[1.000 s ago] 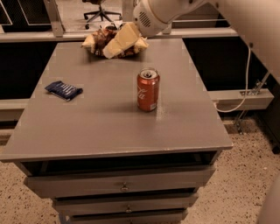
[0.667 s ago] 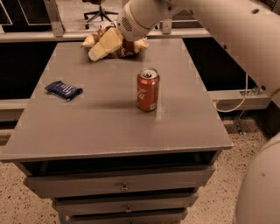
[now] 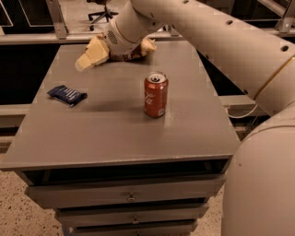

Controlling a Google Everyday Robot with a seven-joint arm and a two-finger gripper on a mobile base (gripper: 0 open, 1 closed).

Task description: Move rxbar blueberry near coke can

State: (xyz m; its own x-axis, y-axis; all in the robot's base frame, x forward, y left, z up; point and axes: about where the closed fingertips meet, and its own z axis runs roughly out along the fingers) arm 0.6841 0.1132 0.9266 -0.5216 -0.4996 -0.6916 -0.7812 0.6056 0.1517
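Observation:
The rxbar blueberry is a small flat dark-blue wrapped bar lying near the left edge of the grey table. The coke can stands upright near the table's middle, to the right of the bar. My gripper hangs above the far left part of the table, behind and a little right of the bar, its cream-coloured fingers pointing down-left. It holds nothing that I can see.
A brown-and-cream crinkled snack bag lies at the table's far edge, mostly hidden behind my arm. The arm sweeps in from the right foreground. Drawers are below the tabletop. An office chair stands far behind.
My gripper has swung left across the far side of the table, from above the snack bag toward the rxbar's side. The can and the bar have not moved.

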